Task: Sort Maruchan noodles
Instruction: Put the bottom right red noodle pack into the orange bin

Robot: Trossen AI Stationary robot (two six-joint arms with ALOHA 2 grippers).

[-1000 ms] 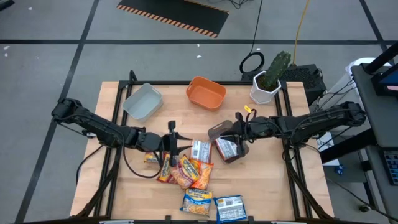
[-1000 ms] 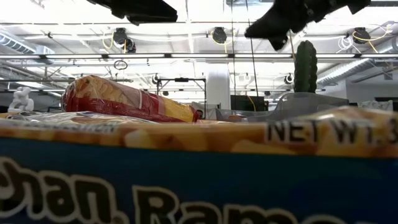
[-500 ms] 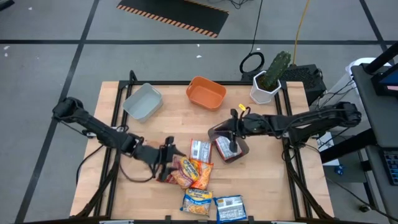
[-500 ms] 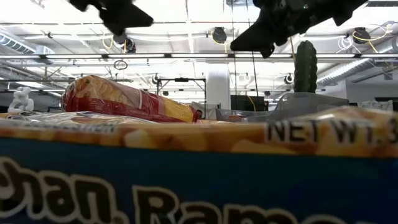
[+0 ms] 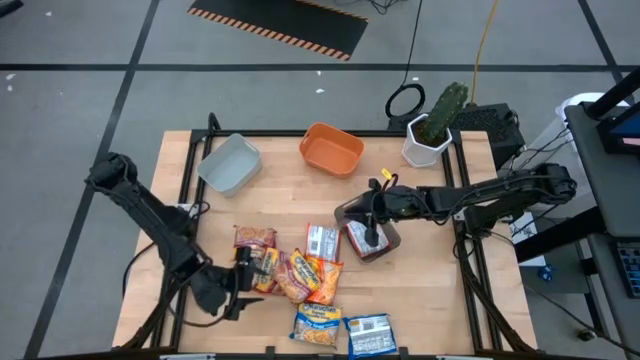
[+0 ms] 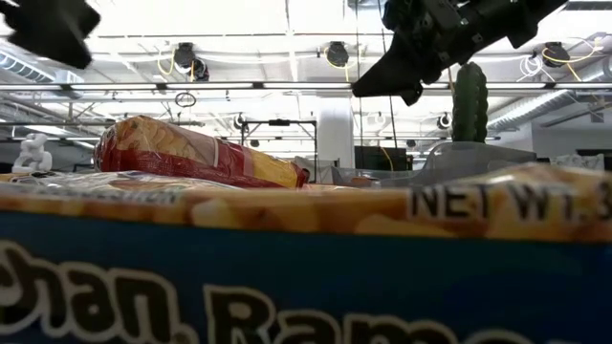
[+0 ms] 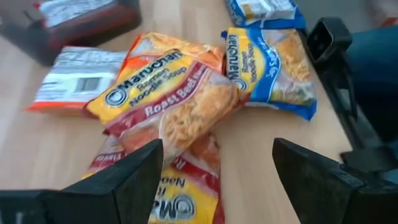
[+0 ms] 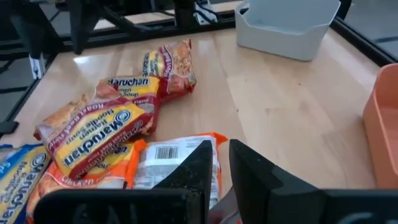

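Several Maruchan noodles packets lie flat in a loose pile at the table's near middle: red-and-yellow ones [image 5: 268,268] [image 7: 168,106], an orange one [image 5: 325,282], a barcode-side one [image 5: 322,240], and blue ones [image 5: 317,325] [image 7: 270,62]. More packets lie in a dark tray [image 5: 352,212]. My left gripper [image 5: 240,283] [image 7: 217,186] stands open just left of the pile, its fingers toward the red-and-yellow packets, touching none. My right gripper [image 5: 374,238] [image 8: 224,152] hovers shut over the dark tray with something thin between its fingers.
A grey tray [image 5: 229,164] and an orange tray [image 5: 332,148] stand at the far side. A potted cactus [image 5: 432,130] stands at the far right corner. Bare wood lies between the trays and the pile. One blue packet [image 6: 287,287] fills the low view's lower half.
My left gripper has drawn back from the pile toward the table's near left corner, and its fingers now stand wider apart. A red packet that the arm covered now shows at the pile's left. My right gripper has edged toward the table's left over the dark tray.
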